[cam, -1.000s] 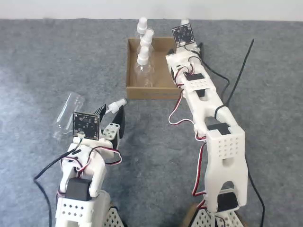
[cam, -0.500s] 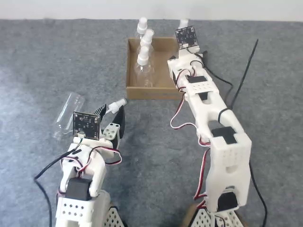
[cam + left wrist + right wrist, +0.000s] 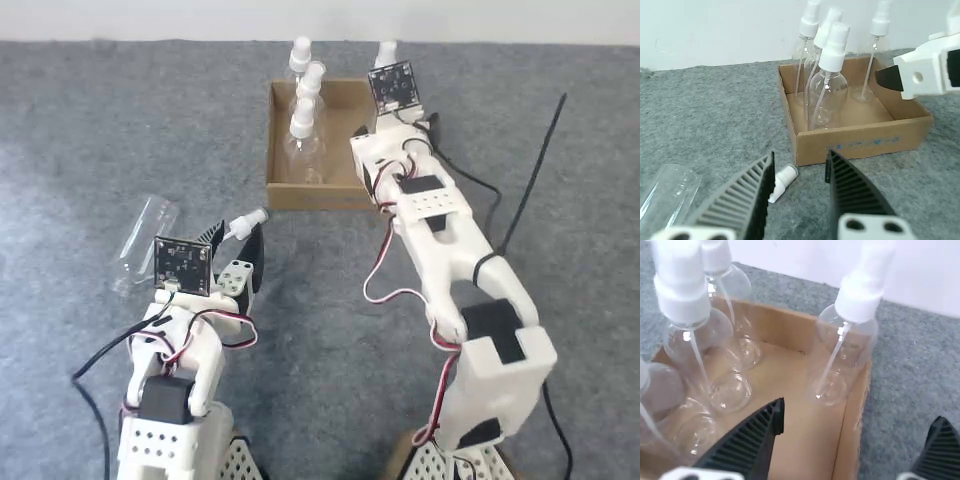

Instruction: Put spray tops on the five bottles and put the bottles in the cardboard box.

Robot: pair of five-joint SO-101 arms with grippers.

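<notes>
High view has four capped bottles standing in the cardboard box: three bottles in a row along its left wall, and a fourth bottle alone in its far right corner. Right wrist view shows that fourth bottle upright just inside the box's right wall, its white spray top on. My right gripper hangs spread wide and holds nothing, one finger over the box's floor and the other outside the right wall, both apart from the bottle.

Off the box's front wall, the loose spray top lies on its side on the grey mat, near the box's front left corner. My left gripper is open around nothing, its fingers either side of that spray top, which sits closer to one finger; I cannot tell whether they touch. Further from the box, the fifth bottle lies on its side without a top, mouth away from the box
</notes>
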